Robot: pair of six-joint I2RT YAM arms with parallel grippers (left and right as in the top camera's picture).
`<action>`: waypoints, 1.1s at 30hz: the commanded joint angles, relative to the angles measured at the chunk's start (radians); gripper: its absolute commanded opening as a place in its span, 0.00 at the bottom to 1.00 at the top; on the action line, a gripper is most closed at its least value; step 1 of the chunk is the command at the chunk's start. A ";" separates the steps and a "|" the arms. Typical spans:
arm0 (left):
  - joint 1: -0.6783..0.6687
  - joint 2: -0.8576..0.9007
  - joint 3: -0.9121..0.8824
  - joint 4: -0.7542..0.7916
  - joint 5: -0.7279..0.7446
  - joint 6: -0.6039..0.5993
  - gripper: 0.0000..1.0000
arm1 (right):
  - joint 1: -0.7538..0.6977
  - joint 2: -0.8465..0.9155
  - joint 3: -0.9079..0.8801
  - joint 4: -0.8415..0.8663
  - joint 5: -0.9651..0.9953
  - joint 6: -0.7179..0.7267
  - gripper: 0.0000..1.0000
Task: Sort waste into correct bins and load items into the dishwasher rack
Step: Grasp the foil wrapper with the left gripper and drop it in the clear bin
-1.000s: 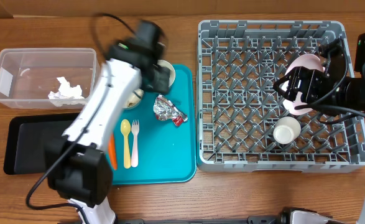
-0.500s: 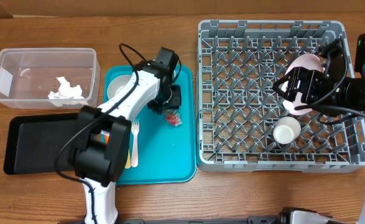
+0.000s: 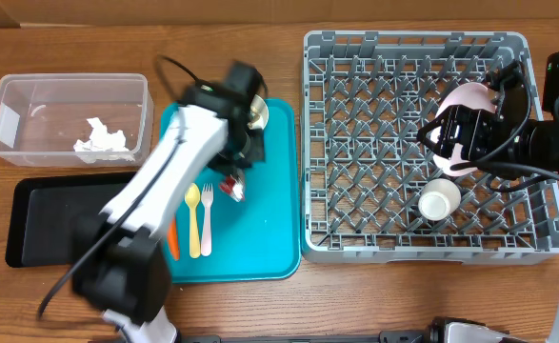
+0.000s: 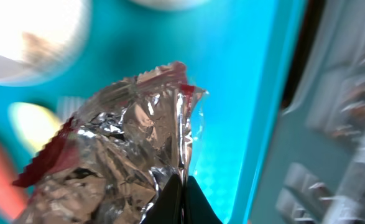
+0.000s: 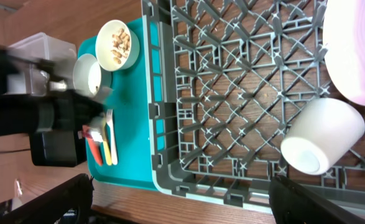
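Overhead faces down; left wrist close, right wrist farther; all show teal tray [image 3: 265,233].

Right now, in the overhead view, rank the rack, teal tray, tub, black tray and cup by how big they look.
1. Rack
2. Teal tray
3. Tub and black tray: about alike; the left arm hides part of the black tray, so no ranking.
4. Cup
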 commanded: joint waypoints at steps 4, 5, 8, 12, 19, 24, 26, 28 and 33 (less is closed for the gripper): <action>0.184 -0.191 0.122 -0.005 -0.274 0.105 0.04 | 0.004 -0.007 0.002 0.004 0.000 -0.010 0.94; 0.223 -0.197 0.122 0.012 -0.283 0.124 0.04 | 0.004 -0.007 0.002 0.004 0.000 -0.010 0.94; 0.341 -0.186 0.122 0.066 -0.275 0.171 0.04 | 0.004 -0.007 0.002 0.005 0.000 -0.010 0.94; 0.475 -0.121 0.122 0.158 -0.211 0.227 0.04 | 0.004 -0.007 0.002 0.005 0.000 -0.010 0.94; 0.543 -0.053 0.129 0.238 -0.123 0.252 0.58 | 0.004 -0.007 0.002 0.003 0.000 -0.010 0.94; 0.540 -0.089 0.215 0.112 -0.115 0.267 0.75 | 0.004 -0.007 0.002 0.003 0.000 -0.010 0.94; 0.540 -0.109 0.250 0.034 -0.093 0.277 0.75 | 0.004 -0.007 0.002 0.004 0.000 -0.010 0.94; 0.536 -0.132 0.261 -0.032 -0.069 0.294 0.74 | 0.004 -0.007 0.002 0.003 0.000 -0.010 0.94; 0.473 -0.143 0.256 -0.179 -0.046 0.304 0.69 | 0.004 -0.007 0.002 0.002 -0.001 -0.010 0.94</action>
